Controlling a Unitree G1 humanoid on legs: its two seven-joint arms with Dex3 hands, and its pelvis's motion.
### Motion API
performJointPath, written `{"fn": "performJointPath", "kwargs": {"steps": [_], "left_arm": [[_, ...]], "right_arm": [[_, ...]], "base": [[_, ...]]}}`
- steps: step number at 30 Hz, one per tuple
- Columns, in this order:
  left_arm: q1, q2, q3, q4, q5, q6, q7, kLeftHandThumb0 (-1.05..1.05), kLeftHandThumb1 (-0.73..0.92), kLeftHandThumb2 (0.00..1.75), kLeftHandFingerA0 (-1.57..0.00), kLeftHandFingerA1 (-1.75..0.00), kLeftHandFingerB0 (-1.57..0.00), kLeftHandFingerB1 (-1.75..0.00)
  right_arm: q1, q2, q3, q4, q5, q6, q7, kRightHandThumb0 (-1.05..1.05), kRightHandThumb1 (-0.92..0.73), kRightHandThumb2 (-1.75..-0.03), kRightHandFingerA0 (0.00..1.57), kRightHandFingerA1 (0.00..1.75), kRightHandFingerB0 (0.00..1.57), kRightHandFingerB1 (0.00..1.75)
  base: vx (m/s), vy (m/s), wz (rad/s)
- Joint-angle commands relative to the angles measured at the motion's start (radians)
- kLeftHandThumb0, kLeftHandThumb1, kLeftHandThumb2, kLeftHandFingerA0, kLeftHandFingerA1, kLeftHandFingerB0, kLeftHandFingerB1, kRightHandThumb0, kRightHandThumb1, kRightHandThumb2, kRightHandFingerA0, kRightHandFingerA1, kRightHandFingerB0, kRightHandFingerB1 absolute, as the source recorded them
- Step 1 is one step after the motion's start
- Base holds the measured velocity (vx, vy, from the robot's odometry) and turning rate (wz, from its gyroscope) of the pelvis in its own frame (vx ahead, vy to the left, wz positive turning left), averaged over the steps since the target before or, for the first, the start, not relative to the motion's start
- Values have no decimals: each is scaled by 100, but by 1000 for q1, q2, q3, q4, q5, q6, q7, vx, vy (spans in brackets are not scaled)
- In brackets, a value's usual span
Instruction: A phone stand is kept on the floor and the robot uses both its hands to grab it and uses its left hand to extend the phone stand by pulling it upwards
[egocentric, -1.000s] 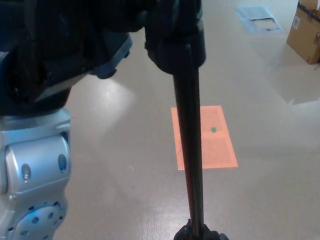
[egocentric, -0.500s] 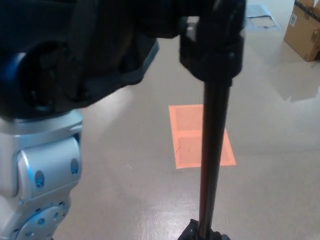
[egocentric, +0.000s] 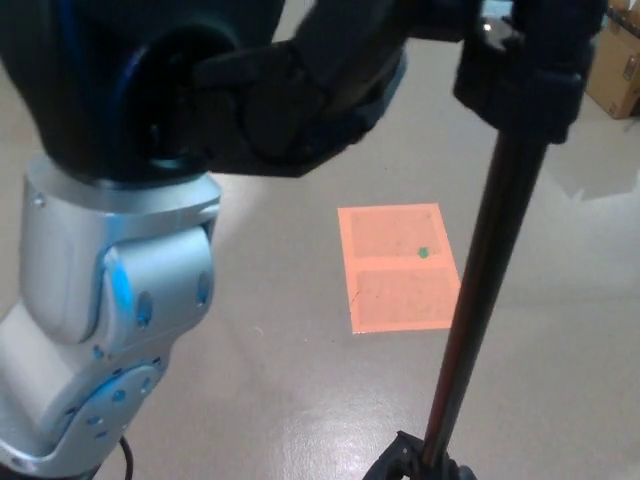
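The phone stand is a thin black pole (egocentric: 485, 290) that rises from its black base (egocentric: 420, 465) at the bottom edge. It leans to the right and ends in a thick black top part (egocentric: 525, 70) at the upper right. My left arm, with its silver forearm (egocentric: 120, 300), fills the left side. My left hand (egocentric: 300, 90) reaches across the top of the picture to the stand's top part and appears shut on it. The grip itself is cut off by the top edge. My right hand does not show.
An orange mat (egocentric: 395, 265) with a small green dot (egocentric: 423, 253) lies on the beige floor behind the pole. A cardboard box (egocentric: 615, 70) stands at the far right. A thin black cable (egocentric: 125, 458) curls at the bottom left.
The stand's top has swung to the right with my left hand while its base stayed put, so the pole now leans. My left arm has come further right and fills more of the picture.
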Motion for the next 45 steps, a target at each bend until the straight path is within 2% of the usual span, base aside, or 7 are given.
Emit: {"fn": "performJointPath", "kwargs": {"steps": [1, 8, 9, 10, 18, 33, 45], "left_arm": [[45, 37, -139, 114, 162, 261, -68, -18, 48, 70, -103, -175, -80, -175], [63, 27, -136, 144, 134, 274, -71, -14, 47, 72, -102, -175, -79, -175], [73, 24, -138, 159, 133, 269, -76, -19, 37, 86, -131, -145, -109, -135], [75, 24, -139, 164, 134, 269, -78, -13, 48, 71, -100, -175, -78, -175], [125, 28, -148, 261, 172, 229, -113, -16, 51, 67, -95, -175, -71, -175], [365, -20, -164, 377, 191, 160, -173, -20, 53, 64, -90, -175, -74, -175], [564, -67, -167, 514, 288, 12, -282, -24, 51, 64, -95, -175, -76, -175]], "right_arm": [[12, 111, 7, 6, 62, 29, -9, -28, -85, -79, 121, 175, 97, 175], [15, 114, 7, -4, 70, 55, -15, -28, -84, -79, 121, 175, 99, 175], [13, 113, 6, 2, 78, 44, -11, -26, -84, -79, 121, 175, 99, 175], [13, 113, 6, 3, 80, 43, -11, -27, -84, -79, 121, 175, 99, 175], [18, 125, 9, -13, 104, 62, -14, -28, -83, -79, 122, 175, 101, 175], [19, 110, 29, -29, 102, 79, -37, -28, -84, -78, 118, 175, 97, 175], [19, 95, 32, -43, 113, 89, -30, -26, -84, -79, 119, 175, 100, 175]], "base": [[0, 0, 0], [0, 0, 0], [0, 0, 0], [0, 0, 0], [0, 0, 0], [0, 0, 0], [0, 0, 0]]}}
